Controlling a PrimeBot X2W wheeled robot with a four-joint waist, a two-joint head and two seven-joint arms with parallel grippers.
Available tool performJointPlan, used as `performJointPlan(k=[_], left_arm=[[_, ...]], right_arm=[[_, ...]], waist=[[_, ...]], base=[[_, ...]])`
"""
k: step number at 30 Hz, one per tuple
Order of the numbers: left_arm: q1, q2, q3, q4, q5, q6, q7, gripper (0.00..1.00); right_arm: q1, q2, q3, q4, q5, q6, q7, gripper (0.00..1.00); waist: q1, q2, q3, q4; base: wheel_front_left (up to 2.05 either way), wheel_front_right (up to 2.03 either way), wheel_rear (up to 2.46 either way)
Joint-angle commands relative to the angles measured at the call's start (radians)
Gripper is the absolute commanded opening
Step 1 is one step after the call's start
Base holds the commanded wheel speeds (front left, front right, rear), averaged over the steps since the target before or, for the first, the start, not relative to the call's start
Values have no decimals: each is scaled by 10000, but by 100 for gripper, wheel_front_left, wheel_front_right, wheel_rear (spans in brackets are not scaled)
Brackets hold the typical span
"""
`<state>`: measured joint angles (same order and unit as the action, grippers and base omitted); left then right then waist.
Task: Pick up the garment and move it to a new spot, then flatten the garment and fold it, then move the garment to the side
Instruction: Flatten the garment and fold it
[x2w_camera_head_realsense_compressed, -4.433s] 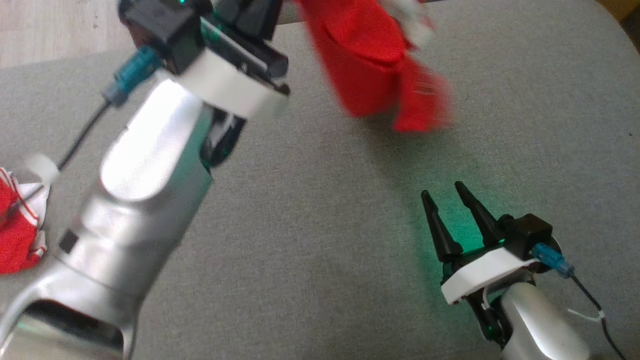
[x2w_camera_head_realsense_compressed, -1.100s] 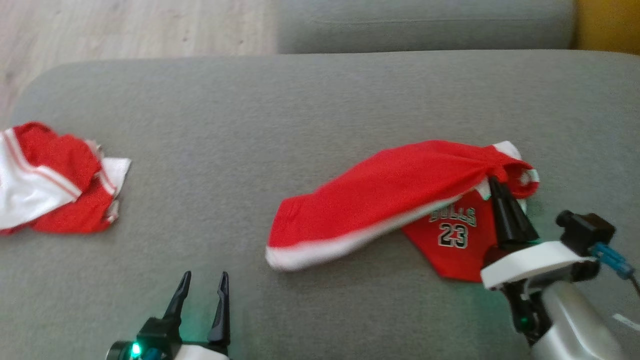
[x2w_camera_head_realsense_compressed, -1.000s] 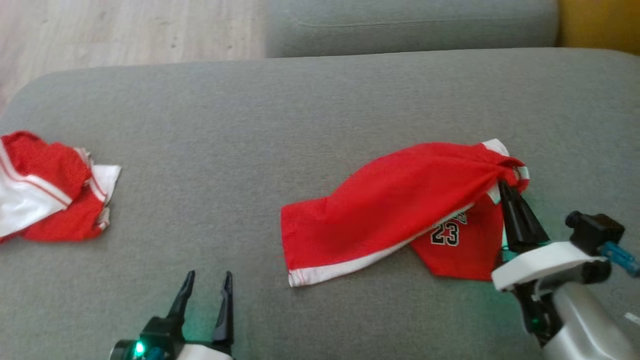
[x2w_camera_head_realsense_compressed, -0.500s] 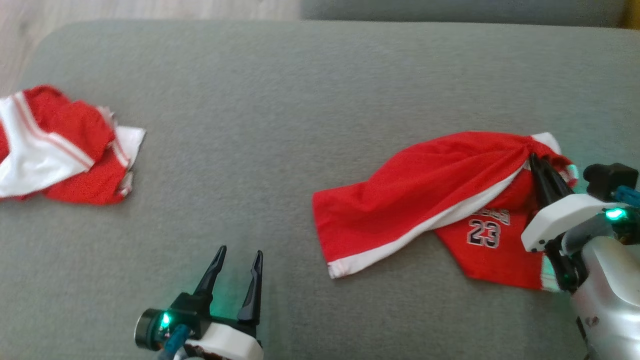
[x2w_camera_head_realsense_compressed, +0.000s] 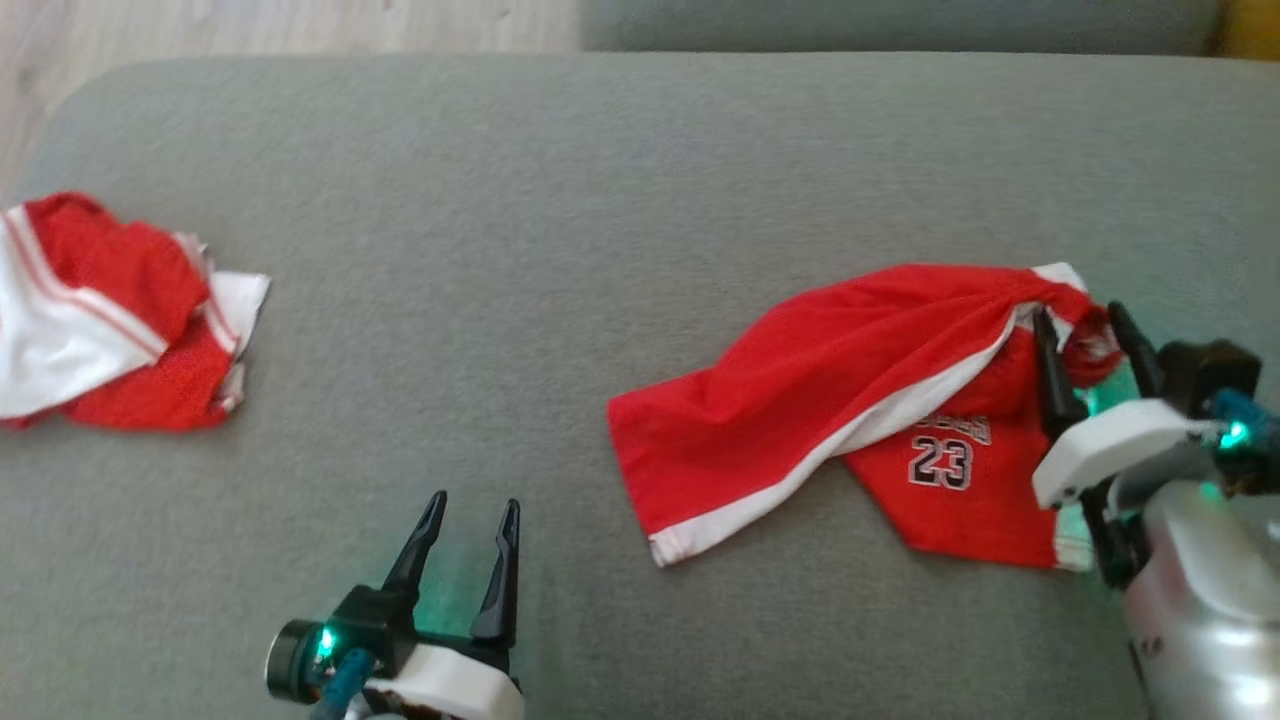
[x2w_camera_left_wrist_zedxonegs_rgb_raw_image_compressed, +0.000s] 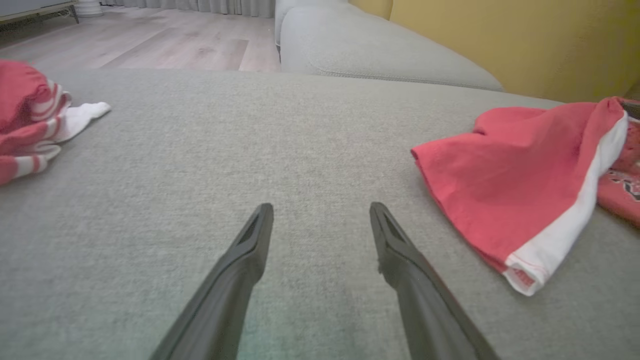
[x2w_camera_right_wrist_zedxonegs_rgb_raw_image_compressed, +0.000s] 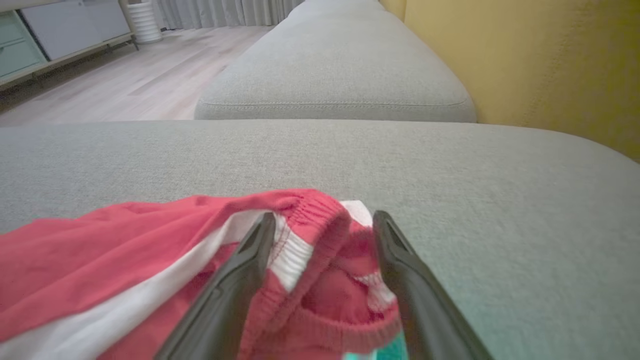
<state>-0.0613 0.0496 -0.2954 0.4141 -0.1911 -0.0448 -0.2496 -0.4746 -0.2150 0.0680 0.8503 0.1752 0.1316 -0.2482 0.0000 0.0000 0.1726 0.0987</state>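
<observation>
Right fingers apart astride garment, left fingers apart, head view reads 23

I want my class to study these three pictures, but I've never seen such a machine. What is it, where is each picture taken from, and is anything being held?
This is a two-armed robot at a grey sofa cushion. One picture comes from a camera on its head, looking down. The other two come from wrist cameras, each looking along that arm's two dark fingers. Red shorts numbered 23 lie crumpled on the cushion; another red and white garment lies to their left. The left fingers are spread over bare cushion. The right fingers are spread too, one on each side of the bunched waistband, so nothing is gripped.
</observation>
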Motion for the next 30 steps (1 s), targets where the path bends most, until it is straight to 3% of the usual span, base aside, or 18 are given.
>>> performJointPlan(k=[1,6,11,21,26,27,28,29,30], left_arm=[[-189,7,249,-314,-125,-37,-122,100],[-233,7,17,-371,-410,-210,-122,100],[-338,7,-904,142,-891,-682,-122,100],[-1014,7,-3025,1388,-2555,-855,-122,100],[-1212,7,-3411,1751,-3110,-857,-122,97],[-1254,7,-3431,1815,-3159,-857,-122,62],[-1316,7,-3361,1815,-3155,-857,-122,20],[-1352,7,-3258,1775,-3151,-857,-122,0],[-1372,7,-3148,1723,-3129,-857,-122,0]], right_arm=[[242,107,101,-400,-106,-9,-125,100],[1053,380,-314,-2044,-444,-9,-132,100],[2006,848,-778,-3744,-804,-9,-133,100],[2436,1069,-544,-4171,-875,-9,-134,100],[2488,995,-560,-4155,-857,-9,-135,100],[2490,991,-558,-4148,-849,-9,-135,100],[2485,987,-558,-4150,-838,-9,-135,100],[2478,985,-552,-4156,-829,-9,-135,100],[2474,991,-531,-4165,-807,-9,-135,100]], waist=[[0,0,-233,-317],[0,0,-366,-729],[0,0,-292,-1017],[0,0,8,-1535],[0,0,-10,-1607],[0,0,-6,-1613],[0,0,-3,-1607],[0,0,-6,-1597],[0,0,-12,-1583]], base=[[0,0,0],[0,0,0],[0,0,0],[0,0,0],[0,0,0],[0,0,0],[0,0,0],[0,0,0],[0,0,0]])
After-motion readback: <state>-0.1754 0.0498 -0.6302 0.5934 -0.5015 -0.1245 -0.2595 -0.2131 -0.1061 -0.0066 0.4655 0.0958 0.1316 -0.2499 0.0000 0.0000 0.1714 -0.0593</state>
